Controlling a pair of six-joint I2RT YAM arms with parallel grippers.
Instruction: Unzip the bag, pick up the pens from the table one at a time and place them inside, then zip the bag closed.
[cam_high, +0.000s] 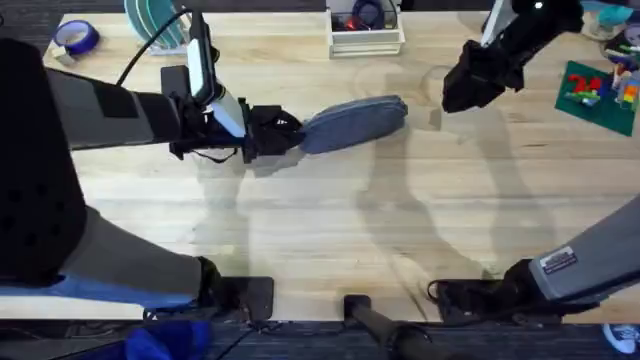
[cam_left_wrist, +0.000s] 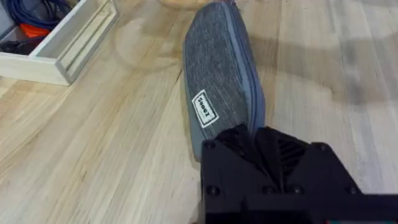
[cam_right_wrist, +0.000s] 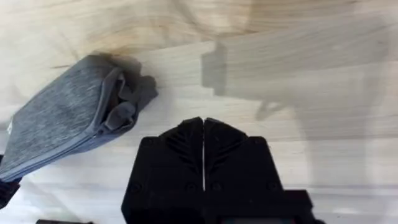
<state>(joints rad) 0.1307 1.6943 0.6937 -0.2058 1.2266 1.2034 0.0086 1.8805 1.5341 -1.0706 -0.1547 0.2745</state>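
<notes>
the bag (cam_high: 355, 122) lies mid-tabletop (cam_high: 300, 230), its near end pinched in the closed left gripper (cam_high: 290, 135). the right gripper (cam_right_wrist: 203, 146) hangs empty, fingers together, near the far end. soft, light fabric, likely to slide and bunch; take the pull tab (cam_right_wrist: 121, 112) while anchoring the other end.

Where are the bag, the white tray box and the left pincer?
bag (cam_high: 355, 120), overhead view, middle of its grey-blue fabric body.
white tray box (cam_high: 366, 43), overhead view, its front wall.
left pincer (cam_high: 290, 132), overhead view, fingertips at the bag's near end.
</notes>
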